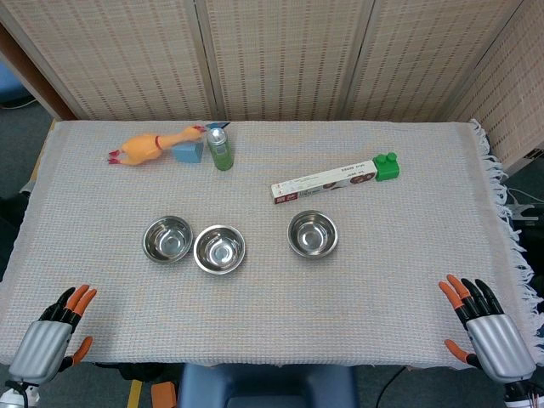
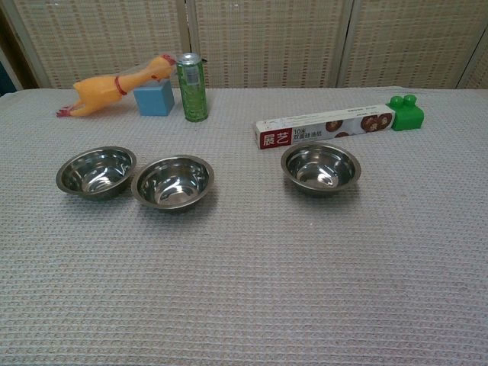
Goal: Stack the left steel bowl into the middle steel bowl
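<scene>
Three steel bowls sit on the cloth. The left bowl (image 1: 167,239) (image 2: 96,171) touches the middle bowl (image 1: 219,249) (image 2: 172,181) rim to rim. A third bowl (image 1: 313,234) (image 2: 320,168) stands apart to the right. All are upright and empty. My left hand (image 1: 53,340) hovers over the table's near left corner, fingers apart, holding nothing. My right hand (image 1: 486,327) hovers over the near right corner, likewise spread and empty. Both hands are far from the bowls and appear only in the head view.
Along the far side are a rubber chicken (image 1: 153,146) (image 2: 114,85), a blue block (image 1: 189,152) (image 2: 155,98), a green can (image 1: 220,149) (image 2: 192,86), a long foil box (image 1: 324,182) (image 2: 326,126) and a green brick (image 1: 387,166) (image 2: 406,113). The woven cloth (image 1: 357,323) covers the table.
</scene>
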You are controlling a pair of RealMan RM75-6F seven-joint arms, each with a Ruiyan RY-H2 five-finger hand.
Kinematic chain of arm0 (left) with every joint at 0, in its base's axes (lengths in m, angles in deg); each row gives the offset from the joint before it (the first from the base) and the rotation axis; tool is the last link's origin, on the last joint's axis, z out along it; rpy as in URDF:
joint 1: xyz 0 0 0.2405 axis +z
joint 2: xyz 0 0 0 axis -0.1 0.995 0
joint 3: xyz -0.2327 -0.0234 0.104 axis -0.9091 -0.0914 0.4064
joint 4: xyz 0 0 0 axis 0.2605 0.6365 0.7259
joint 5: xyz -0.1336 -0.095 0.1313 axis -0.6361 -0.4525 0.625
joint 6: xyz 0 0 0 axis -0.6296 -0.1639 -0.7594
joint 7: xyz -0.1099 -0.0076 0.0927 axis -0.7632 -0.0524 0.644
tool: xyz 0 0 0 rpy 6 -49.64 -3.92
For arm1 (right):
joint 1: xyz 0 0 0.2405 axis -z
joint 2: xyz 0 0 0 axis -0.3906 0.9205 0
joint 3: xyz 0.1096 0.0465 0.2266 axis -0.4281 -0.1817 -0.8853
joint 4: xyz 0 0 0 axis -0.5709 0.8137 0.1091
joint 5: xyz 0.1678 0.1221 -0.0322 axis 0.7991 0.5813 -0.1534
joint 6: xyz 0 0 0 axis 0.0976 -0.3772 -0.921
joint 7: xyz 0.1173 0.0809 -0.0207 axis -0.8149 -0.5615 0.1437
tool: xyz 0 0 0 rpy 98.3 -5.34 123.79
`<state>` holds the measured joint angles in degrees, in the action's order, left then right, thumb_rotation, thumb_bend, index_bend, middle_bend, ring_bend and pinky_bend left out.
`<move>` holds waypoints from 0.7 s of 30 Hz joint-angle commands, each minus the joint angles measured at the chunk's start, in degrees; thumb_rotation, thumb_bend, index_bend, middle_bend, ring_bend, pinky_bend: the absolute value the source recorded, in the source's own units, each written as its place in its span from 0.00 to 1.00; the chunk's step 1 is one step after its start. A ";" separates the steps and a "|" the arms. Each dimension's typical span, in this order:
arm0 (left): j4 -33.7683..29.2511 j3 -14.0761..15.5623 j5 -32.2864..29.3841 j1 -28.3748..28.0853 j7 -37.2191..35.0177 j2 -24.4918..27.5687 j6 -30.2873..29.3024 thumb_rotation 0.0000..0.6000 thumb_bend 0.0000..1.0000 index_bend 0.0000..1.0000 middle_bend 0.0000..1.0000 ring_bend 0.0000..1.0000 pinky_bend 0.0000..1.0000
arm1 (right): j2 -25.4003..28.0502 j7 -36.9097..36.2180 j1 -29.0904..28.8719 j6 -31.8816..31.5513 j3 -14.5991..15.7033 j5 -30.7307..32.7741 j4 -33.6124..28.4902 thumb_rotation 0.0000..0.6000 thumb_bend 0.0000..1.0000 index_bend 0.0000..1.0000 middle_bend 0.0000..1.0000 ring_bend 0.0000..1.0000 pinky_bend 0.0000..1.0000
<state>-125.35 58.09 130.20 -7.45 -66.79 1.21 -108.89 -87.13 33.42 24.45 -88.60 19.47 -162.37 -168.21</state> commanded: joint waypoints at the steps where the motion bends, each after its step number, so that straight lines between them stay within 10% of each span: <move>1: 0.06 0.04 0.08 -0.04 0.27 -0.21 0.14 1.00 0.38 0.00 0.02 0.03 0.23 | 0.05 -0.12 0.03 -0.10 -0.01 0.02 0.00 1.00 0.11 0.00 0.00 0.00 0.00; 5: 0.56 -0.67 0.11 -0.31 1.99 -2.16 0.12 1.00 0.38 0.00 0.06 0.06 0.27 | -0.09 0.17 0.17 -0.34 -0.19 0.32 0.07 1.00 0.11 0.00 0.00 0.00 0.00; 15: 7.17 -6.79 -0.83 -4.13 9.74 -11.43 0.52 1.00 0.38 0.02 0.81 0.75 0.88 | -0.94 2.24 0.75 -1.56 -0.80 0.55 -0.04 1.00 0.11 0.00 0.00 0.00 0.00; 21: 17.14 -11.05 -3.88 -12.03 11.90 -21.60 8.91 1.00 0.38 0.06 0.99 0.95 1.00 | -2.18 5.46 0.35 0.36 -1.69 3.05 -0.37 1.00 0.11 0.00 0.00 0.00 0.00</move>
<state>-112.18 48.87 127.79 -16.43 -55.91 -16.60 -103.07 -88.99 38.38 24.92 -88.62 18.07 -159.79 -168.47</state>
